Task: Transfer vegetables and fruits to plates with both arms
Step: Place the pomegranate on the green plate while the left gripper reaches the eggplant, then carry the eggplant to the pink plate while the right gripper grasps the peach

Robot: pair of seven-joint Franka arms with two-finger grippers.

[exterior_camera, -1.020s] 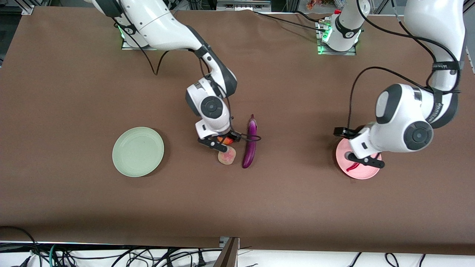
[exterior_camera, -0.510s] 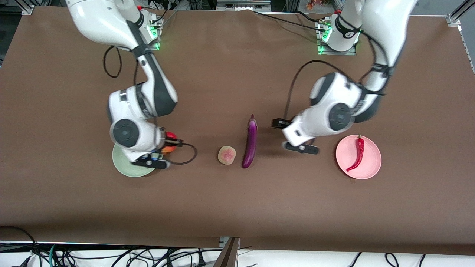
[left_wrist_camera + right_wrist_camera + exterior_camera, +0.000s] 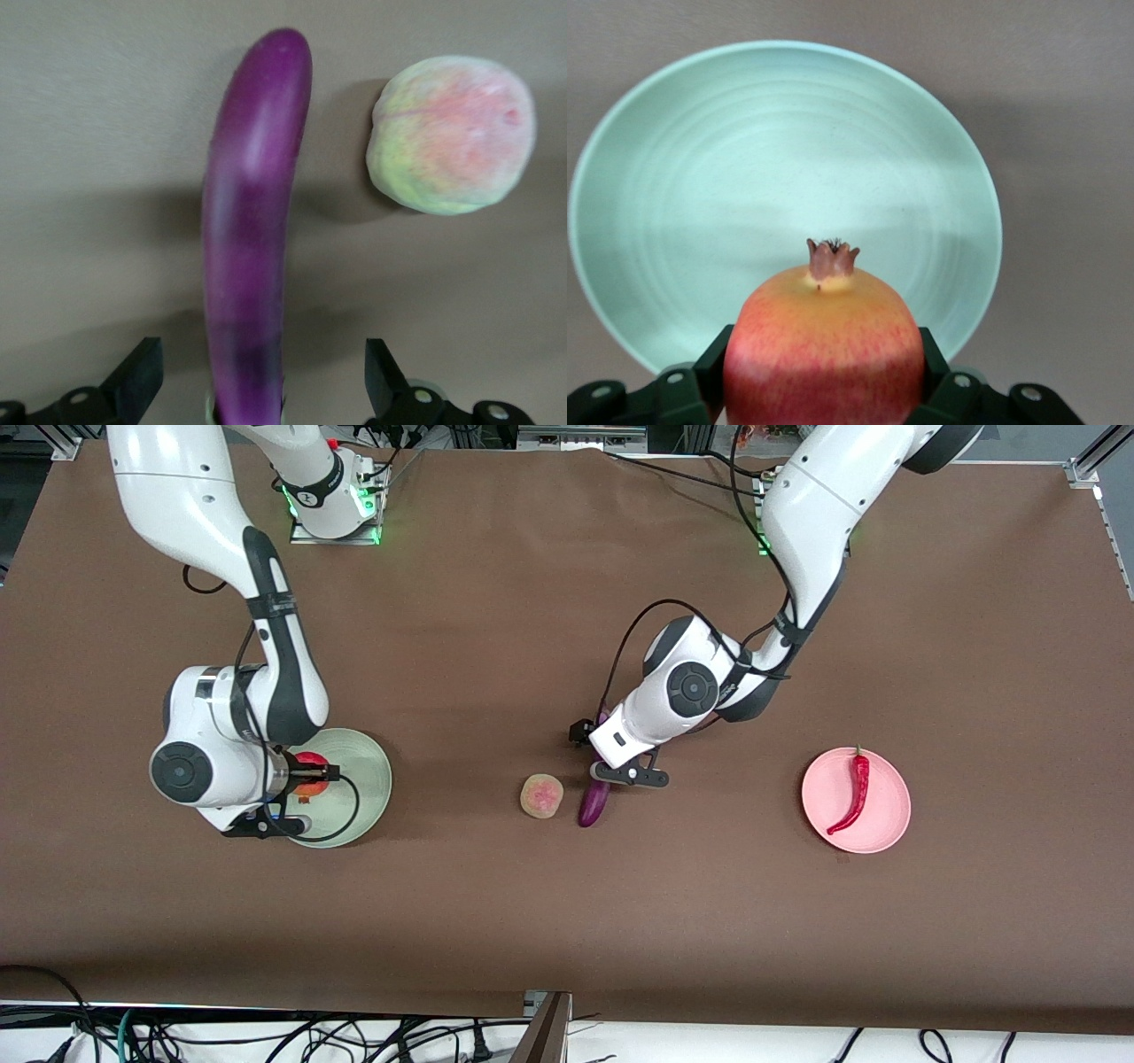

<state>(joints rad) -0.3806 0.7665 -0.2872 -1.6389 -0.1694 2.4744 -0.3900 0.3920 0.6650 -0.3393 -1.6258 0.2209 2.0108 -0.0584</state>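
My right gripper (image 3: 306,775) is shut on the red-yellow fruit (image 3: 308,771) and holds it over the mint green plate (image 3: 365,779). In the right wrist view the fruit (image 3: 824,345) sits between the fingers above the plate (image 3: 780,168). My left gripper (image 3: 609,772) is open over the purple eggplant (image 3: 592,806), one finger on each side of it. The left wrist view shows the eggplant (image 3: 252,221) and the pale fruit (image 3: 452,135) beside it. The pale fruit (image 3: 541,795) lies on the table. The red chili (image 3: 852,793) lies on the pink plate (image 3: 886,806).
The brown table cover (image 3: 567,921) is bare nearer the front camera. The arm bases (image 3: 332,505) stand along the table edge farthest from the front camera. Cables hang below the edge nearest the front camera.
My right arm carried the red-yellow fruit from the table's middle to over the green plate. My left arm left the chili on the pink plate and moved over the eggplant.
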